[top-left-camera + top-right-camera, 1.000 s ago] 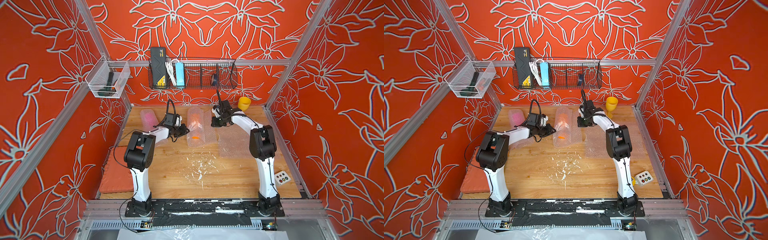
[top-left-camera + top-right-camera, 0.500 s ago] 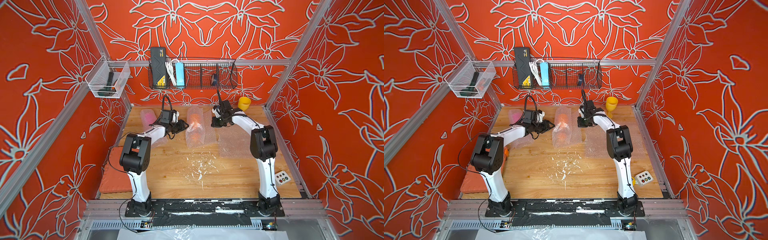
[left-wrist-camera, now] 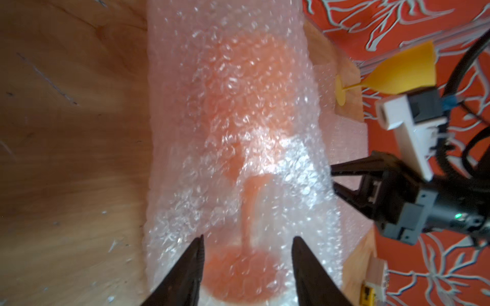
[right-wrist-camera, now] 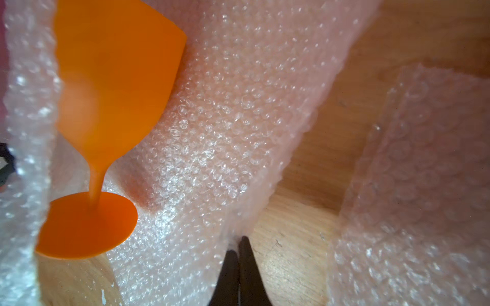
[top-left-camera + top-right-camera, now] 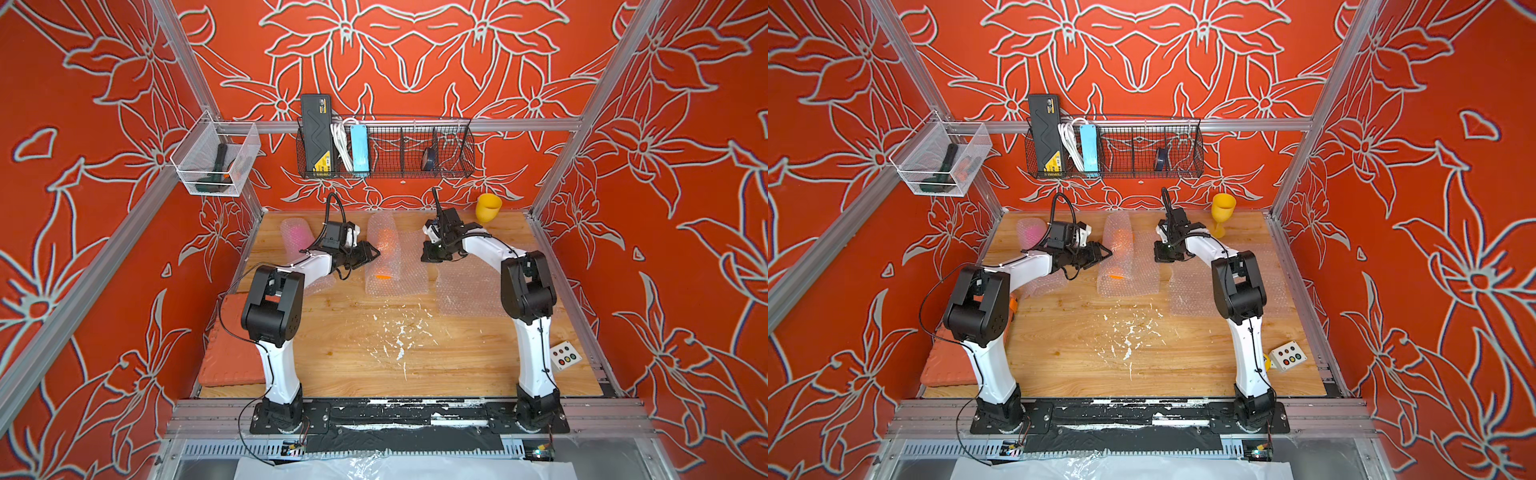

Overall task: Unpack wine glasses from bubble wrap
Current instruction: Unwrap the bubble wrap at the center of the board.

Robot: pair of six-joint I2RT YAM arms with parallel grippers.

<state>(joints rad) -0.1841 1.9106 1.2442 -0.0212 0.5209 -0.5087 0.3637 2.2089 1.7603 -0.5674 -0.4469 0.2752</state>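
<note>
Pinching the loose edge of the bubble wrap (image 4: pixel 225 119), the right gripper (image 4: pixel 240 245) is pressing its jaws together on it. The left gripper (image 3: pixel 248 236) is hovering spread, perhaps touching plastic, over the foot of the orange goblet (image 3: pixel 238 106) lying in the half-open roll between the arms. Pulling now is risking the goblet rolling free.

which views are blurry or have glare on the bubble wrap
Left wrist view: glare sparkles on the bubble wrap, hazing the orange goblet beneath; right wrist view: nearest wrap edge is out of focus; both top views: sharp, evenly lit.
</note>
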